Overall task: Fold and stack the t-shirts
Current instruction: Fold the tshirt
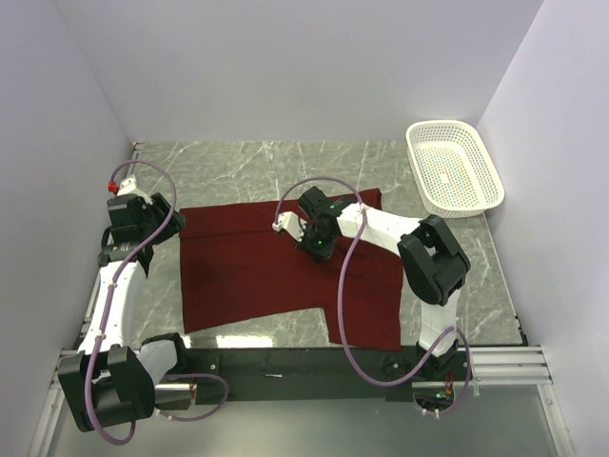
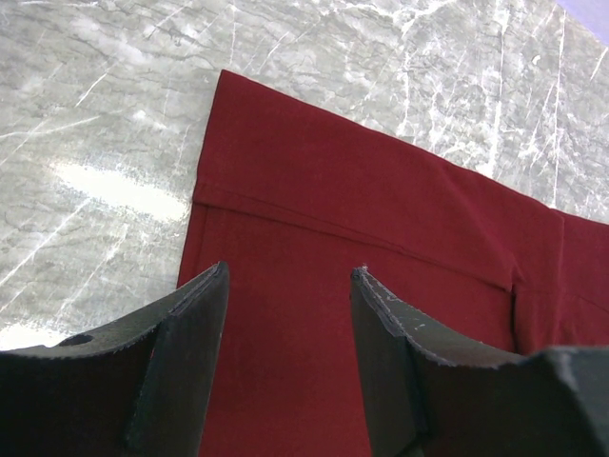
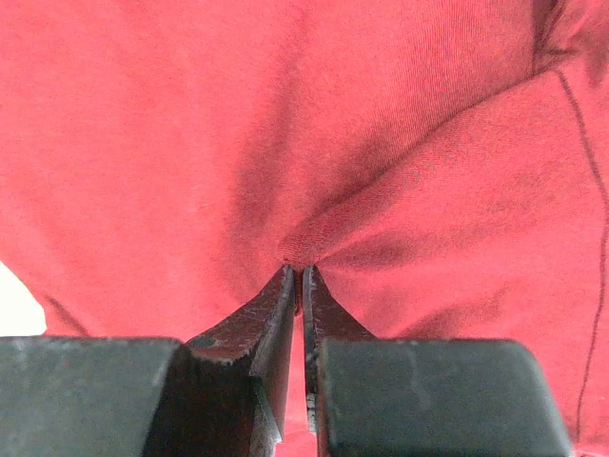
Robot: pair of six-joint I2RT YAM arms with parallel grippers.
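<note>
The dark red t-shirt [image 1: 257, 271] lies spread on the marble table, partly folded, with a flap reaching the near edge at the right. My right gripper [image 1: 316, 249] is over its middle and shut on a pinched fold of the cloth; in the right wrist view the t-shirt [image 3: 285, 124] puckers at the right gripper [image 3: 301, 270]. My left gripper [image 1: 150, 217] is open at the shirt's far left corner. In the left wrist view the left gripper [image 2: 290, 271] hangs empty above the t-shirt [image 2: 381, 219], near a hem seam. The neck label is out of view.
A white perforated basket [image 1: 453, 168] stands at the far right corner of the table [image 1: 247, 162]. White walls close in on the left, back and right. The arm bases and pink cables sit along the near edge.
</note>
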